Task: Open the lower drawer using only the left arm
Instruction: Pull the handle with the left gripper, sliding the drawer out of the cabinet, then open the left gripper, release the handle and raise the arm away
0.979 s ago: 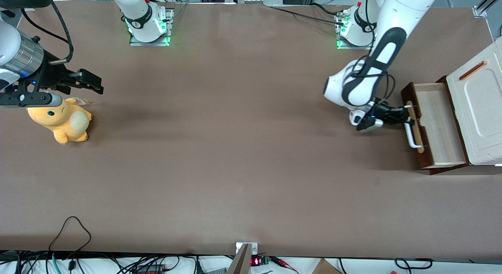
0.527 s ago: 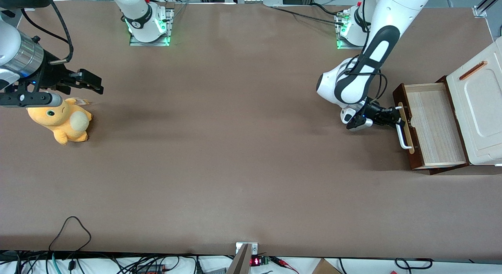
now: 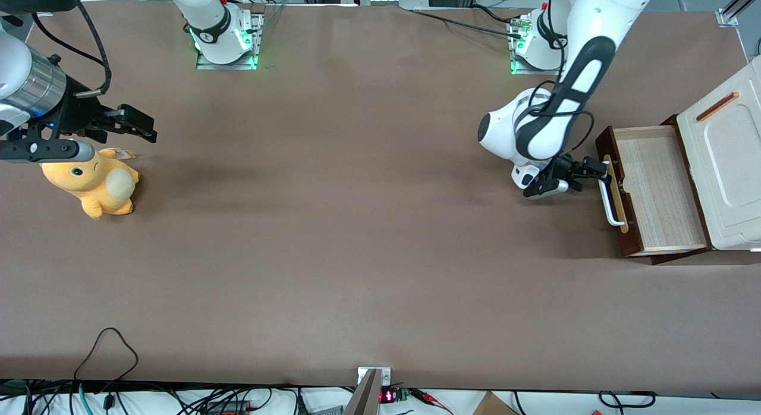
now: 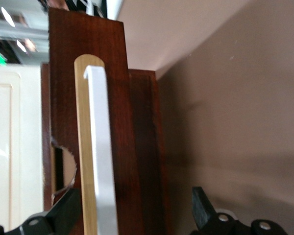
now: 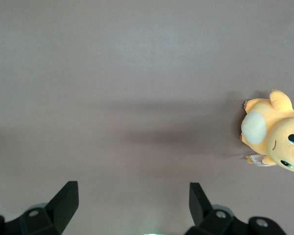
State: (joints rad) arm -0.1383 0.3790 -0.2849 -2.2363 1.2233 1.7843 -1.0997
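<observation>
The lower drawer (image 3: pixel 657 189) stands pulled out of the cabinet, showing its light wood inside. Its dark brown front (image 4: pixel 132 147) carries a white bar handle (image 3: pixel 607 202) on a pale wood strip. The left arm (image 3: pixel 550 126) reaches down in front of the drawer. Its gripper (image 3: pixel 596 174) is open, just in front of the end of the handle farther from the front camera. In the left wrist view the handle (image 4: pixel 100 147) runs between the spread black fingers (image 4: pixel 63 208) of the gripper (image 4: pixel 134 210), with gaps on both sides.
The cream-white cabinet top (image 3: pixel 728 159) with a small copper-coloured bar (image 3: pixel 716 106) sits above the drawer at the working arm's end. A yellow plush toy (image 3: pixel 95 183) lies toward the parked arm's end. Cables (image 3: pixel 107 355) hang over the table's near edge.
The gripper, shut on the handle, pulled the drawer farther out toward the table's middle. It has since opened, let go of the handle and drawn back slightly; the drawer stays open.
</observation>
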